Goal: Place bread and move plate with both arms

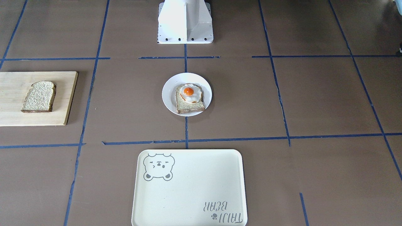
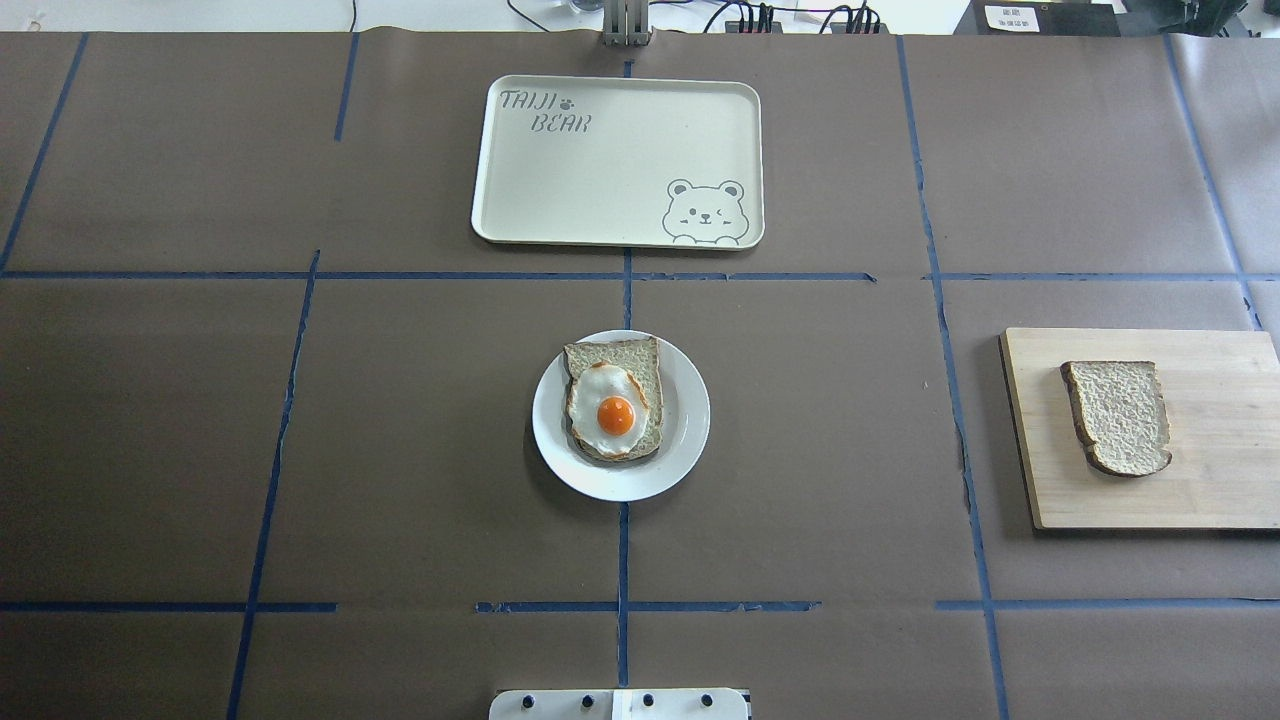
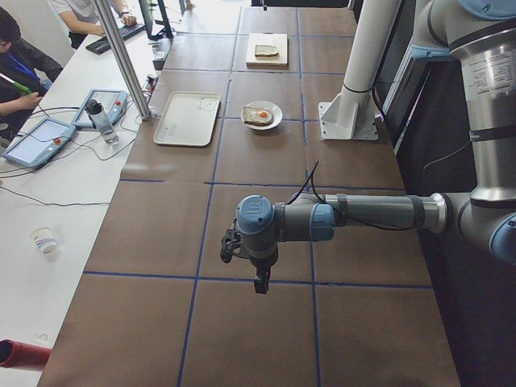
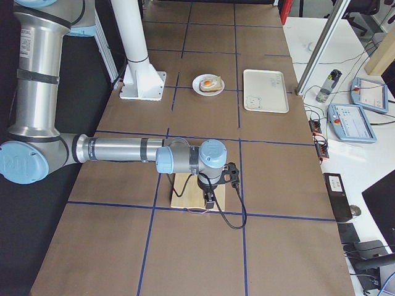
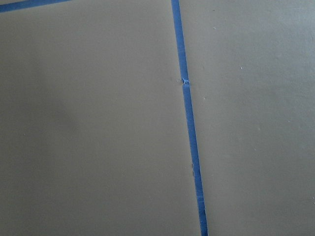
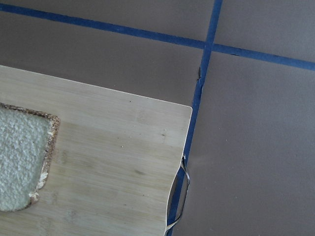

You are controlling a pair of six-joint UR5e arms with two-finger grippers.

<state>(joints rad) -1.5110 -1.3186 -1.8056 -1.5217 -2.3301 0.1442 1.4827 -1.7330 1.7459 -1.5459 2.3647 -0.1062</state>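
Note:
The plain bread slice lies on a wooden cutting board, also in the overhead view and at the left edge of the right wrist view. The small white plate stands mid-table and carries a second slice with a fried egg. My right gripper hangs over the board's edge, seen only from the side, so I cannot tell its state. My left gripper hangs over bare table far from the plate, and I cannot tell its state either.
A cream tray with a bear drawing lies beyond the plate on the operators' side. The white robot base stands behind the plate. Blue tape lines cross the brown table. Operators, tablets and a bottle sit on a side bench.

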